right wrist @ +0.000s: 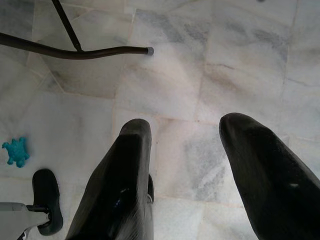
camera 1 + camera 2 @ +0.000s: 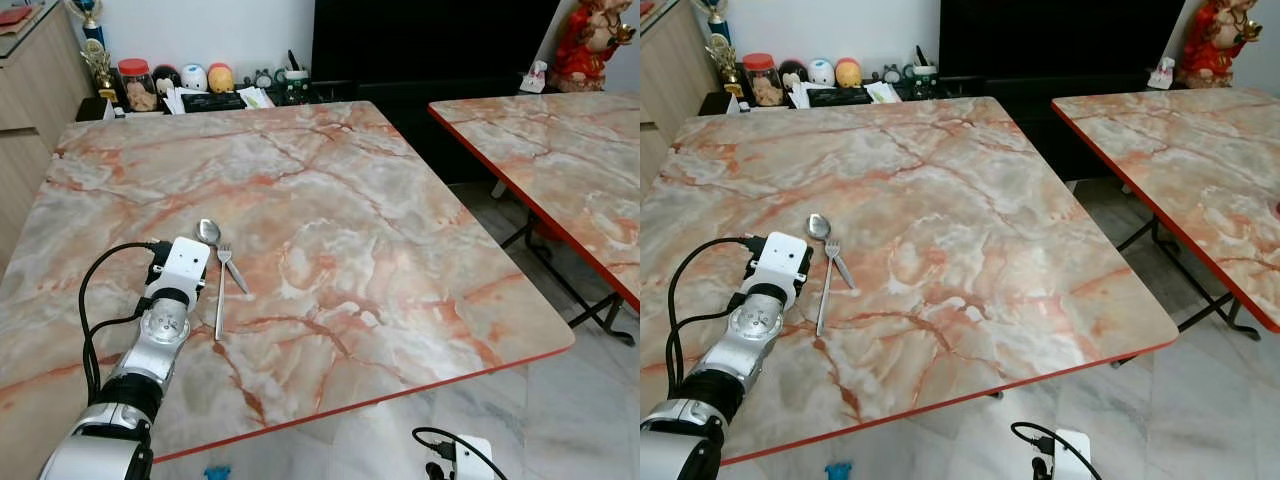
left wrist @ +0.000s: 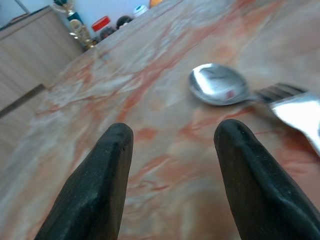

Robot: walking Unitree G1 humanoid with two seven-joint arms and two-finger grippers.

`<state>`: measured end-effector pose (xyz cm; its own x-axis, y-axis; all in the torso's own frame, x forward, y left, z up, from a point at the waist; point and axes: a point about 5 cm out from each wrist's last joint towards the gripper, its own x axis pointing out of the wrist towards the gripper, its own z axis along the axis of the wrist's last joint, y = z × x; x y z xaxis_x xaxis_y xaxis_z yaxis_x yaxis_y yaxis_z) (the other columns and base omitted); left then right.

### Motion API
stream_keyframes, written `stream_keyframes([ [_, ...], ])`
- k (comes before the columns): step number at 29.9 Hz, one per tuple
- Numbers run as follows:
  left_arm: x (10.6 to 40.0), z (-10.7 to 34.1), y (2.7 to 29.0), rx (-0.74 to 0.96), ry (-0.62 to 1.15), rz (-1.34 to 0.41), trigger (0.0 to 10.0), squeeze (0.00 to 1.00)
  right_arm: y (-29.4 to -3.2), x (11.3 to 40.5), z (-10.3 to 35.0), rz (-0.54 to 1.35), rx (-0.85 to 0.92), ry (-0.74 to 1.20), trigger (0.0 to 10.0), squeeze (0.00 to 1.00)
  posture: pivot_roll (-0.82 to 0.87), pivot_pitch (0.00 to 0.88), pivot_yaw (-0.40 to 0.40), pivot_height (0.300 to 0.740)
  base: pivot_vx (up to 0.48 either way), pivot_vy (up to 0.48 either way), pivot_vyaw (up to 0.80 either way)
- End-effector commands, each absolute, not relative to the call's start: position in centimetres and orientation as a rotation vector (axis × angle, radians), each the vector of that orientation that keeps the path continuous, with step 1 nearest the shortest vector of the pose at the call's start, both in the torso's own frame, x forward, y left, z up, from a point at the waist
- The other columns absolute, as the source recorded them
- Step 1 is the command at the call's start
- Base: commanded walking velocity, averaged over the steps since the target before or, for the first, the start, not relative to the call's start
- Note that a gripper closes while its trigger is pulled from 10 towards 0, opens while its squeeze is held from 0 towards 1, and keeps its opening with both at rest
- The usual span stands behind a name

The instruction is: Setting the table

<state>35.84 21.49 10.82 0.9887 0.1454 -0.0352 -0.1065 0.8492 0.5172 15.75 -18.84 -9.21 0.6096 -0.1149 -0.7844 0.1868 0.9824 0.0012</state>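
Cutlery lies ahead of your left arm on the pink-and-grey marble-patterned square surface with its red edge; a shiny steel spoon rests with its bowl away from you, and a steel fork lies just beside it, the two handles crossing or touching near the fork's tines. Your left gripper sits low over the surface just to the left of the spoon and fork; its jaws are spread wide, with nothing between them but bare marble pattern, and the spoon's bowl shows just past one black fingertip. Your silver left arm reaches in from the near edge, a black cable looping beside it. Your right gripper hangs below the surface's edge over the pale grey marble floor tiles; its jaws are also spread and hold nothing; a black metal table foot and a small turquoise toy lie on the floor near it. A second marble-patterned red-edged surface stands to your right, well apart; jars and small ornaments line the far side.
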Motion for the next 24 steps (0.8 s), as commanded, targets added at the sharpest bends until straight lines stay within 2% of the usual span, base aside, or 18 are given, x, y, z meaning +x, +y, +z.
stream_keyframes([
  [1,36.2,11.0,21.3,0.582,0.073,0.126,10.0,0.0,-19.2,15.7,-9.2,-0.189,0.081,0.902,10.0,0.0,0.08,0.01,-0.082,0.74,0.0,0.0,0.0],
  [13,36.3,9.8,18.8,0.571,0.108,0.017,10.0,0.0,-19.4,15.7,-9.2,-0.189,0.076,0.903,10.0,0.0,0.07,0.011,-0.085,0.74,0.0,0.0,0.0],
  [21,36.2,9.6,16.9,0.559,0.081,-0.109,10.0,0.0,-19.4,15.7,-9.2,-0.188,0.075,0.905,10.0,0.0,0.07,0.011,-0.084,0.74,0.0,0.0,0.0],
  [24,36.3,9.7,16.8,0.546,0.067,-0.104,10.0,0.0,-19.3,15.7,-9.2,-0.186,0.075,0.906,10.0,0.0,0.07,0.011,-0.085,0.74,0.0,0.0,0.0],
])
